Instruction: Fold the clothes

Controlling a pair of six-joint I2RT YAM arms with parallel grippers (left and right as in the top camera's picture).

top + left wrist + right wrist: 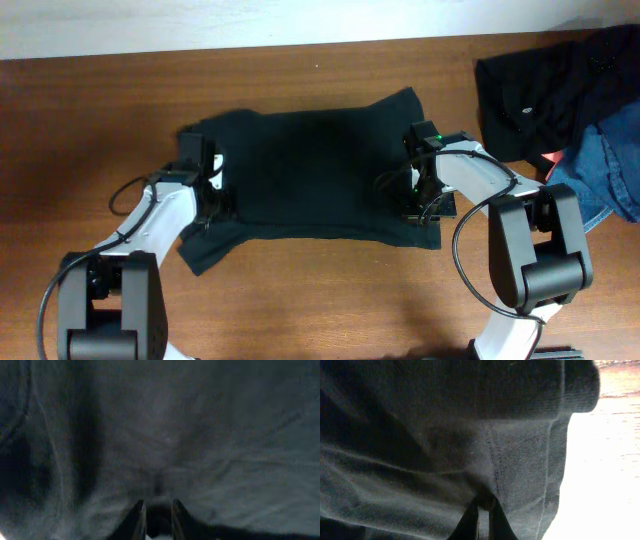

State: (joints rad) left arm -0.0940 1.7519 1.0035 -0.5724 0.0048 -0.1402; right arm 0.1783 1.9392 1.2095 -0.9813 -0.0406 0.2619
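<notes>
The right gripper (482,516) is clamped on a seam of the black T-shirt (310,165), while the left gripper (157,519) seems narrowly parted against the cloth, with any hold impossible to tell.

T-shirt (315,170) plain black, reads dark grey-blue up close in the wrist views; table (330,300) reddish-brown wood grain; arms (165,215) white with black joints, green light (437,137) on the right one; pile at far right corner: black garment (530,90), blue denim (615,170), small red-orange bit (553,158); pale off-white strip (200,20) along top edge
</notes>
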